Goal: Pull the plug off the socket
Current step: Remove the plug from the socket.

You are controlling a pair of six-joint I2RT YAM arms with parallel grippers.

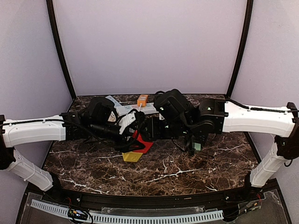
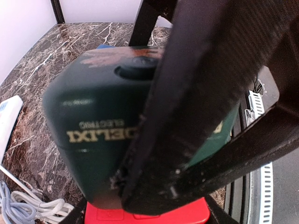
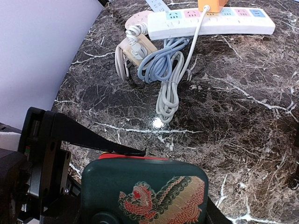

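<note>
My left end effector (image 1: 128, 126) is clamped on the red socket, mid-table, with the green DELIXI plug at its 12 o'clock. My right end effector (image 1: 150, 128) grips the plug. Risk imo: an unpinned socket just lifts along.

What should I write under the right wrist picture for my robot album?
A green block with a dragon picture sits near the camera; a white power strip and coiled cable lie behind.

Dark marble table (image 3: 243, 93). On its far side: white power strip (image 3: 233, 21) with pastel sockets, orange plug (image 3: 212, 4) seated in it, coiled grey-white cable (image 3: 159, 60) just beside.
</note>
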